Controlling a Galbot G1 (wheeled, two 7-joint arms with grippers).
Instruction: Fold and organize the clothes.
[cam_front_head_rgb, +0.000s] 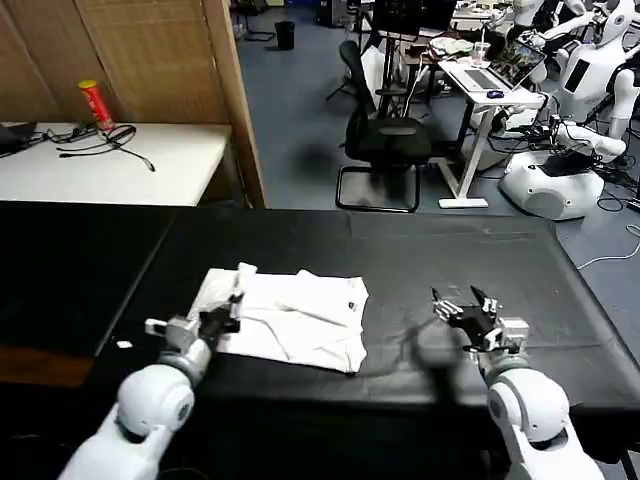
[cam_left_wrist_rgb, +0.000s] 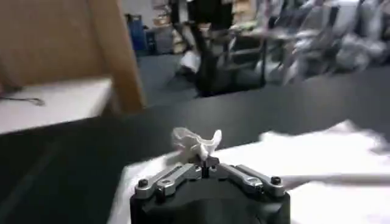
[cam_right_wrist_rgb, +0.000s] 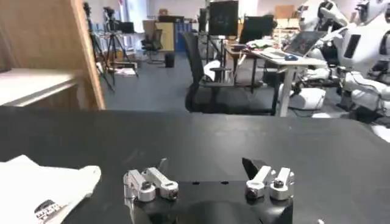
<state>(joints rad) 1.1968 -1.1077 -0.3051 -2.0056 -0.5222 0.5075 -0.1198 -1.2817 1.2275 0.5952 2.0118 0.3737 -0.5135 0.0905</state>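
Left end effector (cam_front_head_rgb: 228, 312) clenched on a bunched fold of the one white T-shirt (cam_front_head_rgb: 300, 320), lying partly folded on the black bench (cam_front_head_rgb: 450, 250). Right end effector (cam_front_head_rgb: 466, 306) spread wide, holding nothing, above bare bench beside the shirt.

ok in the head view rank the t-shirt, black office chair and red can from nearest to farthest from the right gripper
From the right gripper:
1. White T-shirt, on the black table toward the robot's left.
2. Black office chair, on the floor beyond the table.
3. Red can, far left on the white table.

White T-shirt (cam_front_head_rgb: 300, 320) with a small black label, on a black tabletop (cam_front_head_rgb: 430, 260); silver-and-black left hand (cam_front_head_rgb: 228, 312), matching right hand (cam_front_head_rgb: 462, 303).
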